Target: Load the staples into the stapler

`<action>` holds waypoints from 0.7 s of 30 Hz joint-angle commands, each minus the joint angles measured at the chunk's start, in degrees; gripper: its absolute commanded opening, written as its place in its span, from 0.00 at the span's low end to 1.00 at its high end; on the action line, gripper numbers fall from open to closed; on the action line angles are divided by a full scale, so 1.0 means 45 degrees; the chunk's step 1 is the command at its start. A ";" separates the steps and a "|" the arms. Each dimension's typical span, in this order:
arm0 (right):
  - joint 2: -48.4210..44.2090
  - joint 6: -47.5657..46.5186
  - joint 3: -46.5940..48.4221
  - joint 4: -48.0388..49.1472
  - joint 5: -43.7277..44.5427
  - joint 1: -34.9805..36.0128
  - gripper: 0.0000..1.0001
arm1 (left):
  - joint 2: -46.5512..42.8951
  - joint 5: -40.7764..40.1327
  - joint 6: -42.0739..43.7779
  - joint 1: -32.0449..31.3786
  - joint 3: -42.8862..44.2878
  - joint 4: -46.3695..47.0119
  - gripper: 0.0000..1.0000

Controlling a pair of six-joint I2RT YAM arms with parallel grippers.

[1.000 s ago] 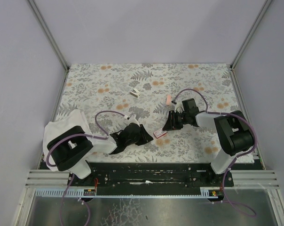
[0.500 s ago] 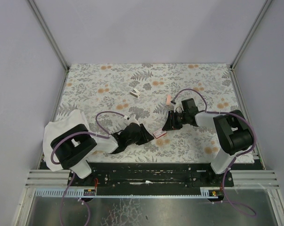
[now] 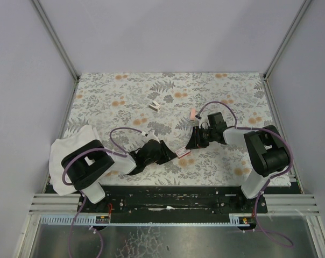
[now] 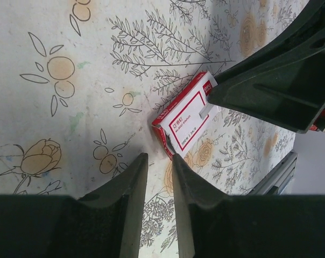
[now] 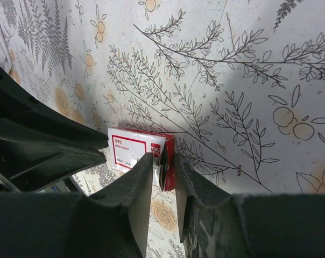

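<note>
Staple box [image 3: 182,152] lies flat on the floral surface [image 3: 114,97], label up, still looks closed, no strips visible. Right fingers [image 5: 138,188] are closed on the box's short end, on what looks like the tray end, can't confirm. Change over the last second: left fingers [image 4: 131,185] have crept in toward the opposite end of the box. They're now just short of its near corner, nearly shut with a thin gap and nothing in it. The box itself has barely moved. My read: we're setting up a two-handed tray pull, and loading hasn't started. Beyond the box are a salmon-pink bar [image 3: 192,114] and, further out, a small white-and-dark item [image 3: 154,105]. It's possibly the stapler, too small to tell. White cloth [image 3: 63,148] is well left of the box. Nothing blocks the box, but the left fingers need to open before they can grab it.
</note>
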 commanded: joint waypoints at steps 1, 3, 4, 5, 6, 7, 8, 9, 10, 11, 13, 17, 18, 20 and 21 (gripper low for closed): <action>0.0152 -0.0247 0.0368 -0.0095 -0.0256 0.0136 0.29 | 0.0354 -0.0384 0.0063 0.0077 0.0210 0.0069 0.24; 0.0152 -0.0236 0.0356 -0.0098 -0.0273 0.0156 0.29 | 0.0468 -0.0374 0.0055 0.0080 0.0277 -0.0030 0.23; 0.0153 -0.0243 0.0364 -0.0103 -0.0276 0.0147 0.29 | 0.0535 -0.0372 0.0047 0.0078 0.0298 -0.0057 0.22; 0.0153 -0.0261 0.0365 -0.0104 -0.0294 0.0156 0.28 | 0.0597 -0.0382 0.0046 0.0095 0.0330 -0.0075 0.22; 0.0153 -0.0277 0.0365 -0.0104 -0.0296 0.0172 0.28 | 0.0666 -0.0390 0.0046 0.0073 0.0353 -0.0101 0.22; 0.0148 -0.0270 0.0365 -0.0094 -0.0286 0.0166 0.28 | 0.0726 -0.0391 0.0051 0.0070 0.0393 -0.0122 0.21; 0.0160 -0.0276 0.0375 -0.0100 -0.0295 0.0173 0.28 | 0.0792 -0.0379 0.0046 0.0074 0.0430 -0.0166 0.21; 0.0168 -0.0279 0.0381 -0.0103 -0.0296 0.0176 0.28 | 0.0851 -0.0371 0.0046 0.0063 0.0454 -0.0213 0.20; 0.0172 -0.0277 0.0385 -0.0104 -0.0294 0.0189 0.28 | 0.0890 -0.0362 0.0029 0.0078 0.0489 -0.0243 0.19; 0.0167 -0.0284 0.0385 -0.0104 -0.0296 0.0195 0.28 | 0.0915 -0.0339 0.0026 0.0080 0.0498 -0.0291 0.17; 0.0159 -0.0286 0.0385 -0.0103 -0.0295 0.0187 0.28 | 0.0949 -0.0353 0.0007 0.0071 0.0497 -0.0347 0.14; 0.0119 -0.0291 0.0385 -0.0104 -0.0263 0.0190 0.28 | 0.0968 -0.0448 0.0036 0.0063 0.0557 -0.0608 0.11; 0.0056 -0.0276 0.0378 -0.0111 -0.0202 0.0196 0.27 | 0.0986 -0.0462 0.0027 0.0080 0.0584 -0.0668 0.09; -0.0135 -0.0331 0.0347 -0.0229 0.0097 0.0196 0.28 | 0.0923 -0.0531 -0.0011 0.0074 0.0542 -0.0756 0.06; -0.0269 -0.0357 0.0322 -0.0308 0.0315 0.0196 0.29 | 0.0865 -0.0570 -0.0030 0.0080 0.0514 -0.0780 0.05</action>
